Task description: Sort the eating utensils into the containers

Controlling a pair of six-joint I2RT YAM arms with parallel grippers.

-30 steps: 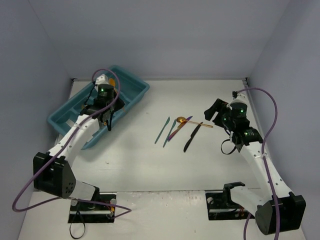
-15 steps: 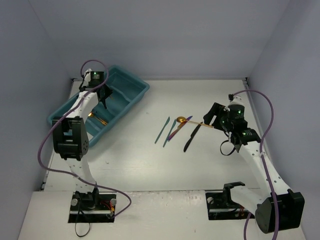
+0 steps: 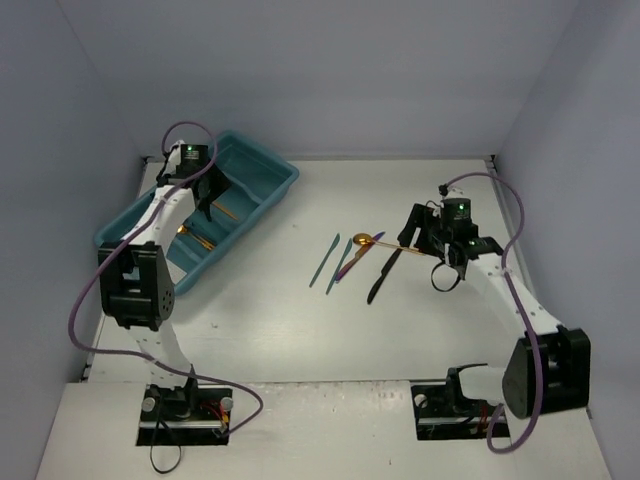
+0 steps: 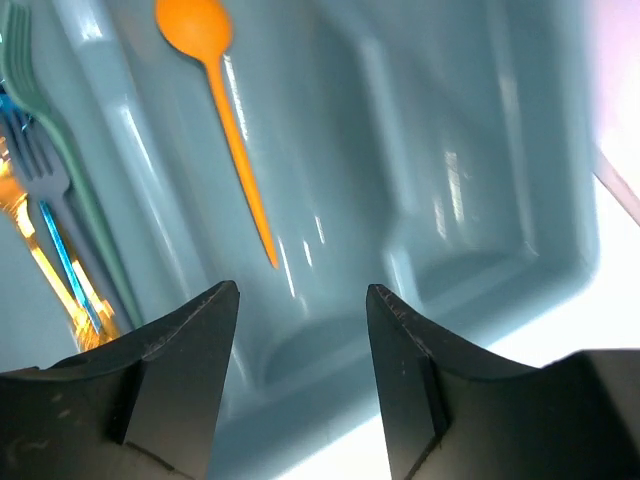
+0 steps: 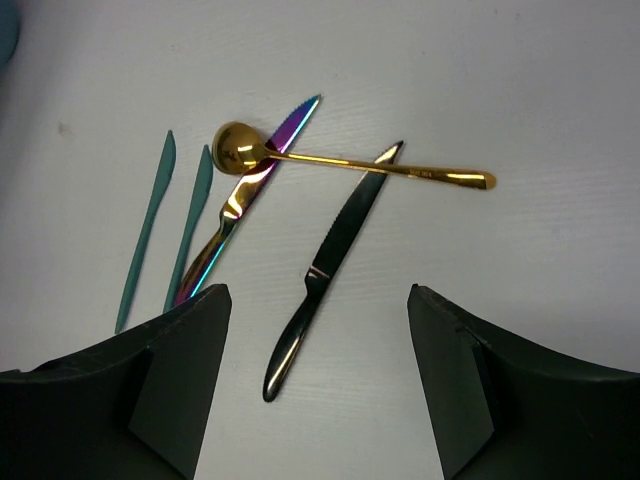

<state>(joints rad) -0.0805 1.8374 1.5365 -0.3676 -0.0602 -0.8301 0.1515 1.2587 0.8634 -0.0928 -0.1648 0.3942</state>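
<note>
The teal tray (image 3: 283,171) sits at the back left, its long compartments the containers. My left gripper (image 3: 207,203) hovers over it, open and empty (image 4: 302,295). Below it a gold-orange spoon (image 4: 225,110) lies in one compartment (image 4: 480,200), and several forks (image 4: 40,150) lie in the one beside it. On the table lie two teal knives (image 3: 323,260) (image 5: 145,235), an iridescent purple knife (image 5: 245,195), a gold spoon (image 5: 350,163) and a black knife (image 5: 325,270). My right gripper (image 3: 412,233) hangs open above the gold spoon's handle end, holding nothing.
The loose utensils form a tight cluster mid-table (image 3: 360,258), the gold spoon lying across the purple knife and the black knife's tip. Walls close the table off at the back and on both sides. Purple cables loop from both arms.
My left gripper has opened and drawn back over the tray, leaving a gold spoon lying in a compartment. My right gripper has moved left, closer to the utensil cluster, still open.
</note>
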